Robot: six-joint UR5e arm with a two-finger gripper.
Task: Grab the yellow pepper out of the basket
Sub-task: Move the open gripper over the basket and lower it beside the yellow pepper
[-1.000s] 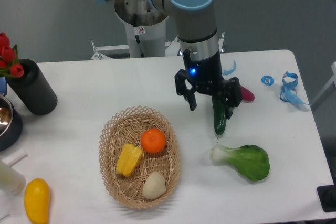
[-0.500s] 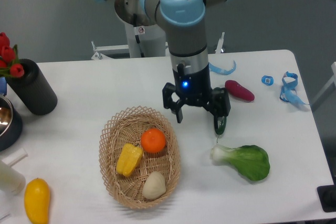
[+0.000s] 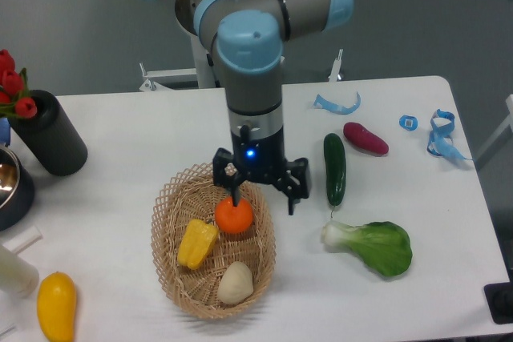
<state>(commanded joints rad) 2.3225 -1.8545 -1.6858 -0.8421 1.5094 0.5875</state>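
The yellow pepper (image 3: pixel 196 243) was seen lying in the basket (image 3: pixel 171 282), at its left side, small, elongated and ridged, beside an orange (image 3: pixel 233 216) and a pale vegetable (image 3: pixel 235 283). The gripper (image 3: pixel 264 198) was held spread wide and empty over the basket's upper right rim.

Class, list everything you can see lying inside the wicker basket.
Inside the basket: the yellow pepper, an orange and a pale bulb-shaped item. The end effector partly covers the basket's far rim, so nothing there can be seen.
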